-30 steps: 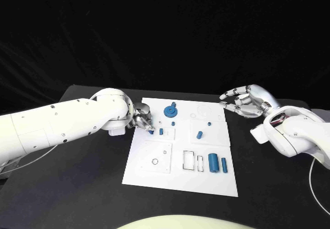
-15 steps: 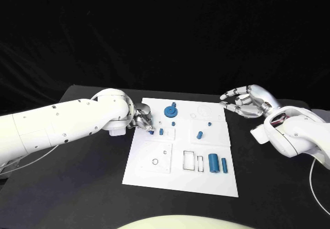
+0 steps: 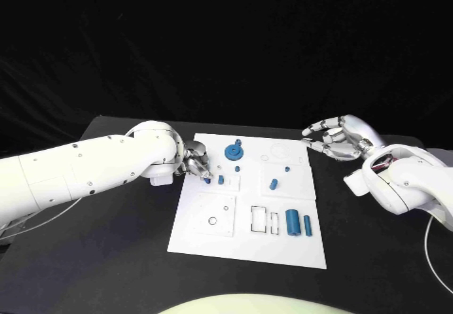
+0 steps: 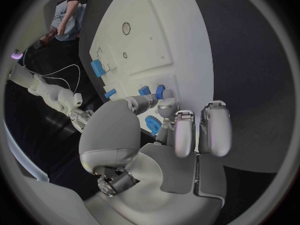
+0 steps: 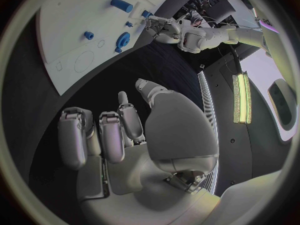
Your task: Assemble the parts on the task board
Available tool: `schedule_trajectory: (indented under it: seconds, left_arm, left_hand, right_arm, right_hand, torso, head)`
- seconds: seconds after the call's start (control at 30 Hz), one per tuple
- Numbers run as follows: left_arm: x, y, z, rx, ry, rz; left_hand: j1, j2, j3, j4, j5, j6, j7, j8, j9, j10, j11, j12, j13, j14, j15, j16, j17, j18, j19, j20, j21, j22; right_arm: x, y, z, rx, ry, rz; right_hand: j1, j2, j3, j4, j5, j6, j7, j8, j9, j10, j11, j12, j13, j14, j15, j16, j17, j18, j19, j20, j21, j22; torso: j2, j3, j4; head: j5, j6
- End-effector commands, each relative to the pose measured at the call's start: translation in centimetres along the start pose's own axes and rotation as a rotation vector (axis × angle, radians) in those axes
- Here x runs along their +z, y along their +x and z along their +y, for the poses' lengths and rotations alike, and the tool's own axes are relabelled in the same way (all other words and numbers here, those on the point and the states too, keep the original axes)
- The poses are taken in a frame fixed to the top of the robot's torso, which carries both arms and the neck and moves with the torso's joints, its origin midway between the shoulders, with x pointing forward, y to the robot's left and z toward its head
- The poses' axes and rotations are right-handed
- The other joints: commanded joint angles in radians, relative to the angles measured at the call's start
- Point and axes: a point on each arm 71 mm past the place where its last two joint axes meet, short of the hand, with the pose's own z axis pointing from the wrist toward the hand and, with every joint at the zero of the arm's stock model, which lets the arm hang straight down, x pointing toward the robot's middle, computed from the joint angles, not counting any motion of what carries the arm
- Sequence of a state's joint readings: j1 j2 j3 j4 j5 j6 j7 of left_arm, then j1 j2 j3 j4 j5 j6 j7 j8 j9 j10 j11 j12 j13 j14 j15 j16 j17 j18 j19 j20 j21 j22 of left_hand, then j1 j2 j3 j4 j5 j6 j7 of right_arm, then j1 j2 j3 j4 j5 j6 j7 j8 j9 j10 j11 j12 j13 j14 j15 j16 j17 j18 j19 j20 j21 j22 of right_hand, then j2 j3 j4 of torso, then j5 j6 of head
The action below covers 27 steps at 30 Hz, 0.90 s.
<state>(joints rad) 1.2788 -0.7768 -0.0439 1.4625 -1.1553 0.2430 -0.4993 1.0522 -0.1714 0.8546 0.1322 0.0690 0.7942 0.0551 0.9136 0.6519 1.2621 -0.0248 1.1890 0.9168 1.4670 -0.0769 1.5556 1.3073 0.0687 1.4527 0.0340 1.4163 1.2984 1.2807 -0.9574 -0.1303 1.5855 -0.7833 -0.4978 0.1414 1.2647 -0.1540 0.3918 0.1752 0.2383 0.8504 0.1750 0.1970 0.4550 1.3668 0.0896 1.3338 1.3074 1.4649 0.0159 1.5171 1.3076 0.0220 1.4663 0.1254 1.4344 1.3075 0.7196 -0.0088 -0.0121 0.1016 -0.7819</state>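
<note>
The white task board (image 3: 247, 247) lies in the middle of the black table. My left hand (image 3: 196, 163) hovers at the board's left edge, and its thumb and a finger pinch a small blue part (image 3: 207, 178) (image 4: 160, 91). A blue peg (image 3: 221, 179) (image 4: 144, 90) stands just beside it. A blue round gear-like part (image 3: 233, 154) sits near the board's far edge. Two blue cylinders (image 3: 294, 222) lie side by side near the right edge. My right hand (image 3: 333, 139) (image 5: 115, 135) hangs off the board's far right corner, fingers loosely bent and apart, holding nothing.
More small blue parts (image 3: 273, 184) stand mid-board, and outlined slots (image 3: 258, 219) and a square plate with holes (image 3: 215, 214) lie toward the near end. Bare black table (image 3: 113, 248) stretches on both sides of the board.
My left hand has stayed in place with the small blue part between its fingertips. The right hand has not moved.
</note>
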Motion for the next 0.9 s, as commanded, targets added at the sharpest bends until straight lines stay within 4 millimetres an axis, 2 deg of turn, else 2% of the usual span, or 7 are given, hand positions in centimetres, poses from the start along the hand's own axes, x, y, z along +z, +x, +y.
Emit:
schedule_trajectory:
  seconds: [0.03, 0.4, 0.9]
  left_arm:
    - [0.18, 0.65, -0.36, -0.006, 0.014, 0.039]
    - [0.26, 0.63, -0.11, 0.004, 0.0, 0.046]
    - [0.35, 0.45, 0.21, 0.014, -0.019, 0.037]
  left_hand:
    - [-0.016, 0.0, 0.073, -0.07, -0.004, 0.004, -0.011, 0.006, 0.001, 0.005, -0.001, 0.006, 0.002, 0.1, -0.006, 0.006, 0.25, -0.01, 0.004, -0.007, 0.004, 0.001]
    - [-0.087, -0.011, 0.01, -0.014, -0.009, 0.022, -0.016, -0.001, -0.002, 0.002, -0.005, 0.002, -0.002, 0.099, -0.011, 0.005, 0.247, -0.011, 0.006, -0.012, 0.005, 0.004]
    - [-0.13, -0.017, -0.061, 0.037, -0.014, 0.035, -0.017, -0.005, -0.002, 0.006, -0.005, 0.008, 0.008, 0.099, -0.011, 0.005, 0.248, -0.012, 0.008, -0.012, 0.005, 0.007]
  right_arm:
    - [-0.04, 0.14, 0.08, 0.0, -0.01, 0.013]
    - [-0.08, 0.12, 0.09, 0.0, -0.01, 0.013]
    - [-0.15, 0.07, 0.1, 0.0, -0.012, 0.011]
  right_hand:
    - [-0.01, -0.004, -0.001, 0.005, 0.006, -0.002, -0.005, 0.001, -0.001, 0.002, -0.006, 0.0, 0.017, 0.067, -0.006, -0.006, 0.093, 0.018, 0.003, -0.008, -0.007, 0.162]
    - [-0.01, -0.004, -0.001, 0.006, 0.006, -0.002, -0.005, 0.002, -0.002, 0.0, -0.006, -0.003, 0.015, 0.067, -0.006, -0.006, 0.093, 0.018, 0.003, -0.008, -0.008, 0.161]
    - [-0.012, -0.006, -0.003, 0.007, 0.006, -0.003, -0.005, 0.002, -0.002, -0.001, -0.006, -0.004, 0.014, 0.067, -0.006, -0.006, 0.091, 0.018, 0.002, -0.009, -0.009, 0.16]
  torso:
    - [-0.001, -0.0001, -0.0009]
    - [0.0, -0.0002, 0.0]
    - [0.0, -0.0001, 0.0001]
  head:
    - [0.0, -0.002]
    - [-0.002, -0.002]
    - [-0.004, -0.005]
